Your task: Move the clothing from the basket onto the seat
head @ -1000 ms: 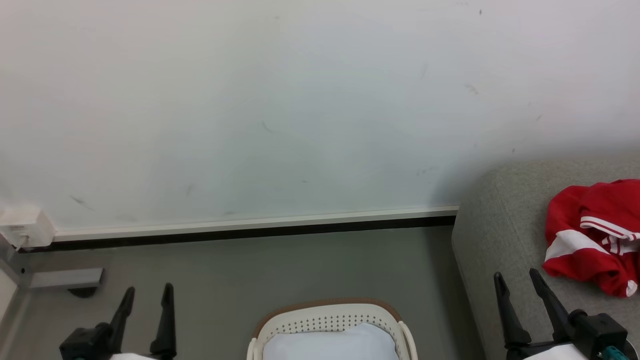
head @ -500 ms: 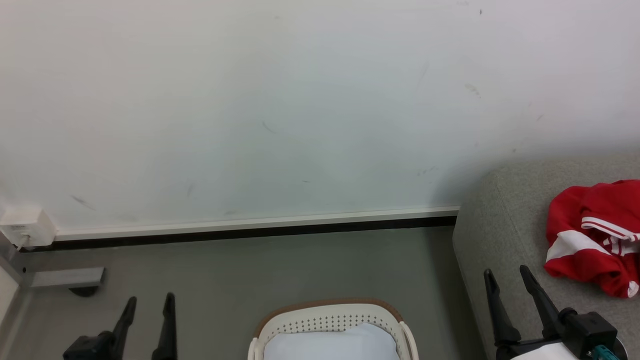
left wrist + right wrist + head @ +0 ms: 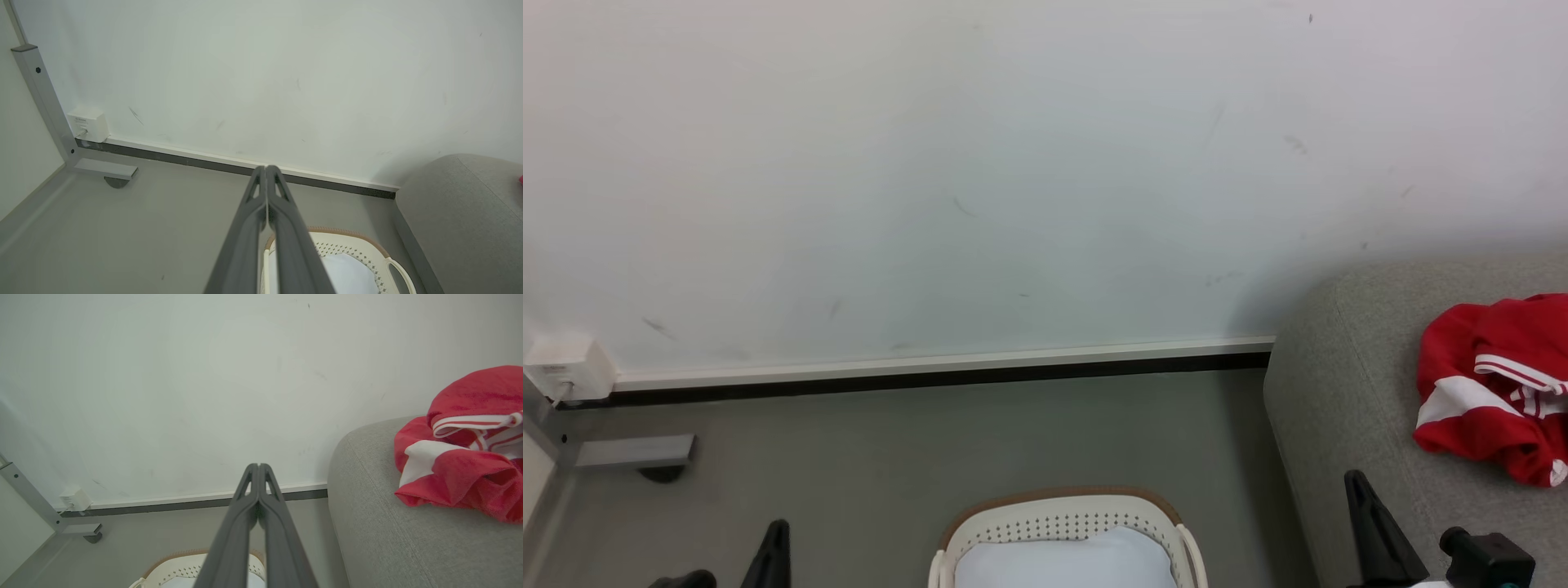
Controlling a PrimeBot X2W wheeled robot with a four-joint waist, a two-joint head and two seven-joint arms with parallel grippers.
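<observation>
Red clothing (image 3: 1494,384) with white stripes lies bunched on the grey seat (image 3: 1347,392) at the right, also seen as clothing (image 3: 466,449) on the seat (image 3: 392,522) in the right wrist view. The cream basket (image 3: 1066,523) with a brown rim stands on the floor at bottom centre, a pale bluish-white cloth (image 3: 1066,563) inside it. My left gripper (image 3: 776,539) is low at the bottom left, shut and empty, fingers pressed together (image 3: 266,196). My right gripper (image 3: 1364,506) is low beside the seat's front edge, shut and empty, fingers (image 3: 258,490) touching.
A pale wall with a dark skirting strip (image 3: 931,376) runs behind the grey floor. A metal frame leg and foot (image 3: 633,451) and a white wall box (image 3: 564,367) stand at the far left. The basket (image 3: 351,261) lies between the two grippers.
Both grippers have closed from wide open and have dropped lower in the head view. The clothing, basket and seat have not moved.
</observation>
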